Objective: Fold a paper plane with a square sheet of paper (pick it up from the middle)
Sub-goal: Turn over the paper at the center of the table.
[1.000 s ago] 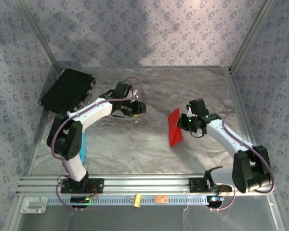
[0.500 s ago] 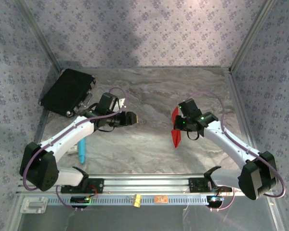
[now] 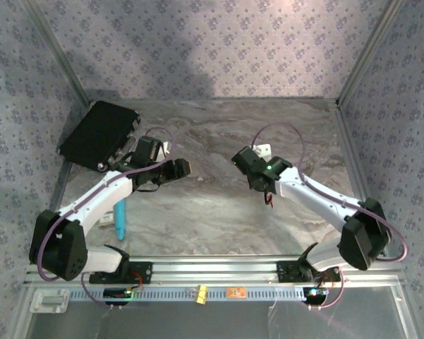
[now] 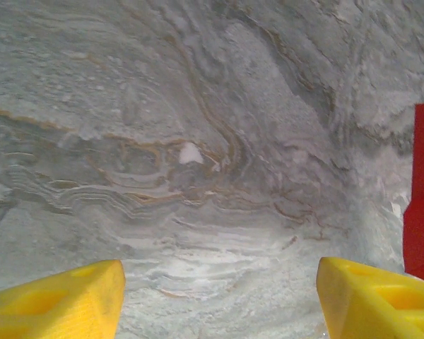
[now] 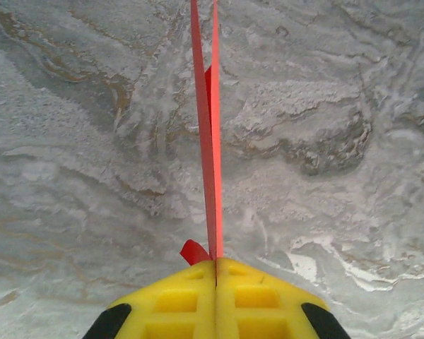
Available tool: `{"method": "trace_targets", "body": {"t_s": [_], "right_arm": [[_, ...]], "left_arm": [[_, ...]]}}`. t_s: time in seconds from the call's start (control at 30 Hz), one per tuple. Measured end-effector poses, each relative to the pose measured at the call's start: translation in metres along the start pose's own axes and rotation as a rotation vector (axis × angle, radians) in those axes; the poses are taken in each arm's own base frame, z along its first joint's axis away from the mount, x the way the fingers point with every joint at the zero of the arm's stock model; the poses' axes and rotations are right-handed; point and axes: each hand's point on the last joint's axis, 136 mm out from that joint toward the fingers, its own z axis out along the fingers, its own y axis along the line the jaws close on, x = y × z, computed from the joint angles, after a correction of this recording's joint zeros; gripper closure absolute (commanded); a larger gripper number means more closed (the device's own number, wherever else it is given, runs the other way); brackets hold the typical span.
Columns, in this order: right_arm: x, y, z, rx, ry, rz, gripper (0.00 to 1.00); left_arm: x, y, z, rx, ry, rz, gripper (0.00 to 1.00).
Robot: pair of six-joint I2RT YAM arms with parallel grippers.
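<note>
My right gripper (image 5: 215,263) is shut on the red sheet of paper (image 5: 210,141). The sheet is folded into layers and sticks straight out from the fingertips above the marble table. I see it edge-on, so its outline does not show. From above, a sliver of the red paper (image 3: 270,200) peeks out under the right gripper (image 3: 264,188) near the table's middle. My left gripper (image 4: 219,275) is open, its yellow fingers (image 4: 63,300) wide apart over bare table. In the left wrist view the red paper (image 4: 420,198) is at the right edge. The left gripper (image 3: 184,168) faces the right one across a gap.
A black rectangular case (image 3: 99,133) lies at the back left corner. A blue-tipped tool (image 3: 119,217) lies beside the left arm. A small orange tag (image 3: 234,292) sits on the front rail. Patterned walls close in the table on three sides.
The right arm rose a little, turning the red paper from broadside to edge-on under the wrist. The left arm drew back slightly, and its jaws widened.
</note>
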Motion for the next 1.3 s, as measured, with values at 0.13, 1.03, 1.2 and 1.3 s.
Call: {"method": "trace_targets", "body": {"t_s": [0.13,1.03,1.2,1.3], "right_arm": [[0.001,0.011,0.017,0.073,0.021,-0.042,0.96],[0.022,0.192,0.036,-0.395,0.238,-0.045,0.44],[-0.001,0.153,0.017,-0.655,0.201,0.162,0.52],[-0.005,0.118,0.023,-0.731,0.181,0.301,0.64]], "left_arm": [[-0.001,0.032,0.001,-0.054,-0.013,-0.084,0.24],[-0.012,0.058,-0.017,-0.081,-0.052,-0.173,0.28],[-0.008,0.043,-0.006,0.010,-0.008,-0.164,0.30],[0.003,0.035,0.011,0.039,0.060,-0.149,0.33]]}}
